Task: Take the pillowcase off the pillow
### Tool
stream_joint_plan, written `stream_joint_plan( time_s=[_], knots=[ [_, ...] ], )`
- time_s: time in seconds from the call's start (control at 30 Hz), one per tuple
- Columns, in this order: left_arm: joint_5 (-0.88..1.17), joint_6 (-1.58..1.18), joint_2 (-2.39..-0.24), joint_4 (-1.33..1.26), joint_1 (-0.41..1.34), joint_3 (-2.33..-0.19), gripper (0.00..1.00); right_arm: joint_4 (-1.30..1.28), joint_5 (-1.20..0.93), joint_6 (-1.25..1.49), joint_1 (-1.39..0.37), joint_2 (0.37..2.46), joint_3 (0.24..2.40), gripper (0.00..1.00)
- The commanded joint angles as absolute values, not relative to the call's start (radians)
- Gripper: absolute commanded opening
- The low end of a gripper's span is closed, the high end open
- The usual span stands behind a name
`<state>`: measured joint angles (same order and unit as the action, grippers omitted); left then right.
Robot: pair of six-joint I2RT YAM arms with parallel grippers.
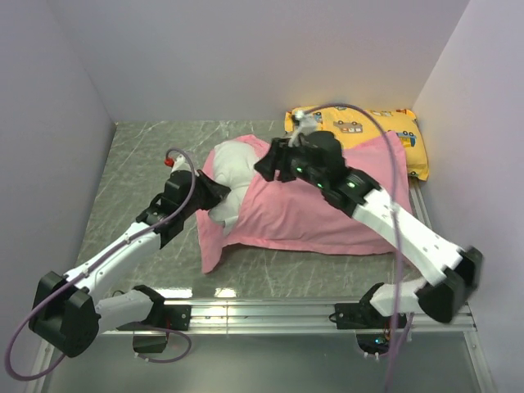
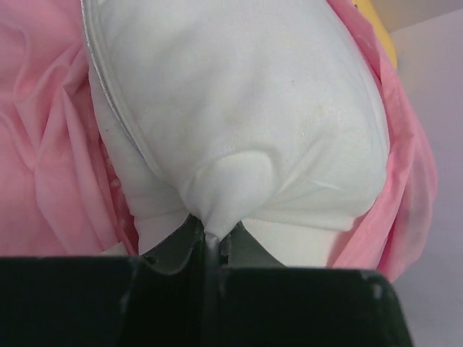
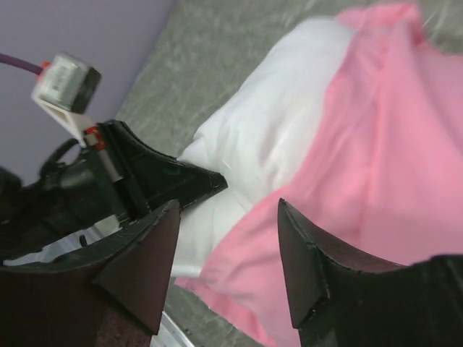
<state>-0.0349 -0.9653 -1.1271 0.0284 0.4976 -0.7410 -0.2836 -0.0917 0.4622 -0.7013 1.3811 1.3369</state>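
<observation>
Grey marbled tabletop [image 1: 135, 160] fills the left of the top view, and from 7 o'clock we see the left arm [image 1: 123, 246] reach up to the bedding. Its left gripper [image 2: 210, 233] has its fingers pressed together on a small pinched fold of the pillow [image 1: 233, 164]. In the wrist view the white cloth is drawn to a peak between the black jaws. The pillow's bare white end bulges out at the 9 o'clock side of the pillowcase [image 1: 327, 213]. The rest of it lies inside the pink cover, which is bunched around the white on both sides of that pinch.

Further right, the right arm [image 1: 393, 221] comes in from 4 o'clock across the pink fabric. The right gripper [image 3: 228, 256] sits over the line where white meets pink, at about 11 o'clock of the cover. Its fingers are spread wide apart, not closed on anything. Their tips do not touch the cloth; they just hover above it. At 1 o'clock of the pillowcase lies a yellow cartoon-vehicle pillow [image 1: 393, 131], its near edge covered by the pink corner.
</observation>
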Motion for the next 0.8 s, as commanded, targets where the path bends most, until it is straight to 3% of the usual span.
stream_joint_plan(
  time_s=[0.0, 0.2, 0.3, 0.37, 0.5, 0.57, 0.77],
  knots=[
    [-0.114, -1.000, -1.052, -0.008, 0.492, -0.756, 0.00, -0.385, 0.095, 0.408, -0.704, 1.200, 1.263, 0.65],
    [-0.107, -0.979, -1.025, -0.003, 0.492, -0.792, 0.00, -0.391, 0.146, 0.448, -0.716, 1.114, 1.075, 0.61],
    [-0.091, -0.966, -1.025, -0.005, 0.491, -0.810, 0.00, -0.374, 0.132, 0.454, -0.739, 1.152, 1.057, 0.44],
    [-0.094, -0.957, -1.026, 0.005, 0.492, -0.828, 0.00, -0.368, 0.138, 0.451, -0.747, 1.181, 1.049, 0.39],
    [-0.156, -0.907, -0.996, 0.076, 0.482, -0.860, 0.00, -0.408, 0.266, 0.446, -0.746, 1.195, 1.034, 0.07],
    [-0.137, -0.884, -0.956, 0.100, 0.400, -0.882, 0.00, -0.426, 0.296, 0.445, -0.713, 1.160, 0.999, 0.00],
    [-0.006, -0.879, -0.881, 0.156, 0.062, -0.911, 0.00, -0.431, 0.282, 0.448, -0.468, 1.027, 0.887, 0.00]
  ],
)
